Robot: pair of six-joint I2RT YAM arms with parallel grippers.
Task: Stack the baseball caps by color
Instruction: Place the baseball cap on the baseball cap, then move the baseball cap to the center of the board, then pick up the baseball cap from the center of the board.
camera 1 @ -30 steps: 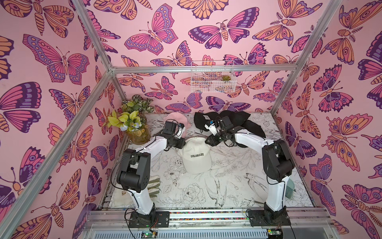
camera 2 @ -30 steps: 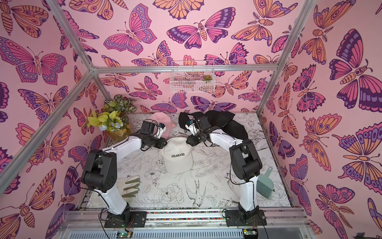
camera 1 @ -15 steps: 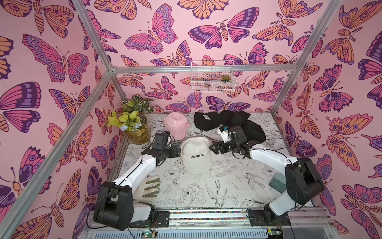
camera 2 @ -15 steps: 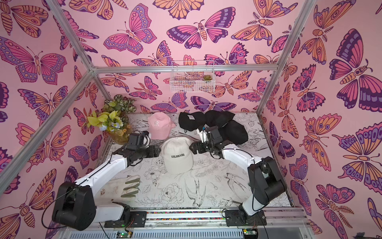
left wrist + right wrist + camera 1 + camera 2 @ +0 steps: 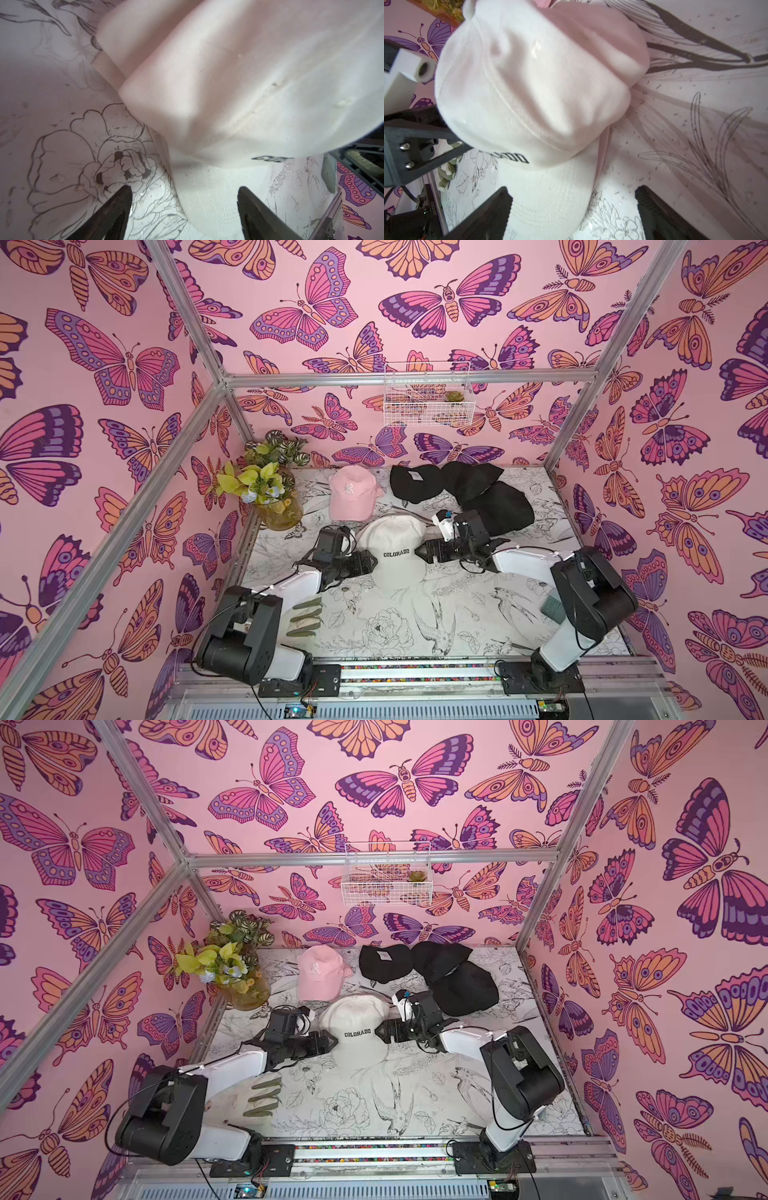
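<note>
A cream baseball cap (image 5: 395, 547) (image 5: 357, 1029) lettered COLORADO lies mid-table, brim toward the front. Layered cream edges show under its crown (image 5: 228, 83) in the left wrist view. My left gripper (image 5: 365, 562) (image 5: 185, 193) stands open at the cap's left side, the brim between its fingers (image 5: 120, 199). My right gripper (image 5: 422, 551) (image 5: 573, 197) stands open at the cap's right side (image 5: 539, 93), the brim's edge between its jaws. A pink cap (image 5: 351, 493) sits behind, black caps (image 5: 415, 483) (image 5: 490, 497) at the back right.
A vase of leafy plants (image 5: 274, 497) stands at the back left. A cream glove with green fingers (image 5: 305, 616) lies beside the left arm. A grey-green object (image 5: 552, 608) rests near the right arm. A wire basket (image 5: 428, 400) hangs on the back wall.
Both grippers came forward from behind the cream cap to its two sides and opened wider. The cream cap has stayed in place.
</note>
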